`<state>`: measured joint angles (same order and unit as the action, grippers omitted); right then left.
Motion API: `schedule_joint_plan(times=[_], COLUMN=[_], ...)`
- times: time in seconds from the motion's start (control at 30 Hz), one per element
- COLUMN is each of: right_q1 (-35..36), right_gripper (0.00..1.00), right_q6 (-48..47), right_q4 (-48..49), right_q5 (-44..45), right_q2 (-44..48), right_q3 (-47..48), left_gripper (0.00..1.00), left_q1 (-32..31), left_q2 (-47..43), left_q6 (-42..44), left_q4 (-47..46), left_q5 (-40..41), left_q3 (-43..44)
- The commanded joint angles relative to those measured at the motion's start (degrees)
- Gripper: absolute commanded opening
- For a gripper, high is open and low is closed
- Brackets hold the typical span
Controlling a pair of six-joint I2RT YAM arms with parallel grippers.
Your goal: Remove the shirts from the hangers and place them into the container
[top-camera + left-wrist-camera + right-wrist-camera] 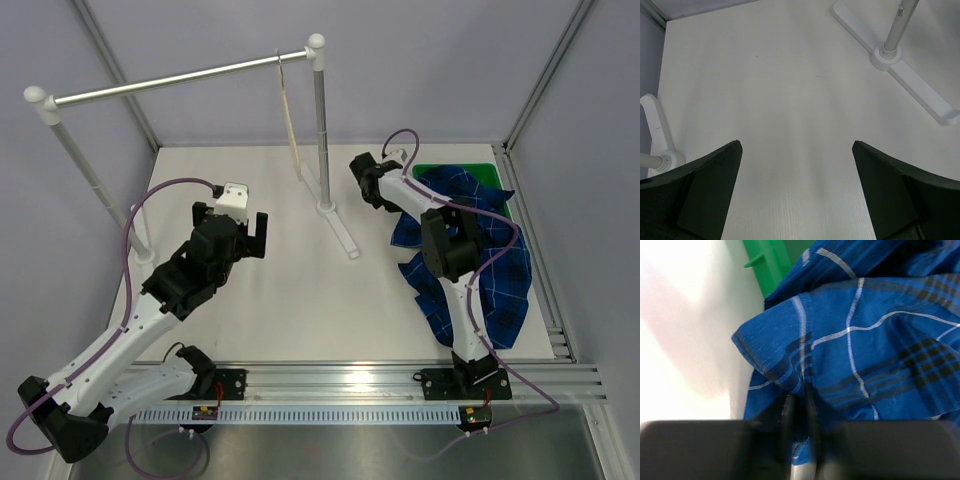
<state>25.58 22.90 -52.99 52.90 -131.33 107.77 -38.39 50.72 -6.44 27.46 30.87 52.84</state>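
The dark blue checked shirt (500,280) lies crumpled at the right, partly over the green container (455,172) and partly on the table in front of it. My right gripper (382,200) sits at the shirt's left edge. In the right wrist view the gripper (799,400) is shut on a fold of the shirt (880,330), with the container's corner (771,260) just beyond. The pale wooden hanger (290,110) hangs bare from the rail. My left gripper (238,215) hovers over the left of the table, and its wrist view shows the gripper (796,150) open and holding nothing.
A silver rail (180,80) on two white stands spans the back left. Its right post (322,130) and foot (890,55) stand mid-table between the arms; the left stand's foot (657,135) is near the left wall. Grey walls enclose the table.
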Motion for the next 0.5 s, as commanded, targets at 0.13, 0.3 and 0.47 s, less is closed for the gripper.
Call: schedule_joint_plan(times=[0.13,0.3,0.47], right_q1=[-3.0,-8.0,-12.4], right_gripper=[0.00,0.00,0.00], right_q6=[0.8,-1.4,-2.8], right_q4=[1.7,6.7,13.5], right_q5=[3.4,-1.0,-10.4], right_q2=[10.1,19.9,30.6], right_q3=[-3.2,-8.2,-15.6], left_gripper=[0.99,0.99,0.99], left_q1=[0.2,0.2,0.2], left_q2=[-1.1,-1.0,-0.9], left_q6=[0.1,0.1,0.2], left_q4=[-1.5,-1.5,-1.5], left_q5=[-0.1,-0.1,0.1], left_q3=[-0.2,-0.2,-0.2])
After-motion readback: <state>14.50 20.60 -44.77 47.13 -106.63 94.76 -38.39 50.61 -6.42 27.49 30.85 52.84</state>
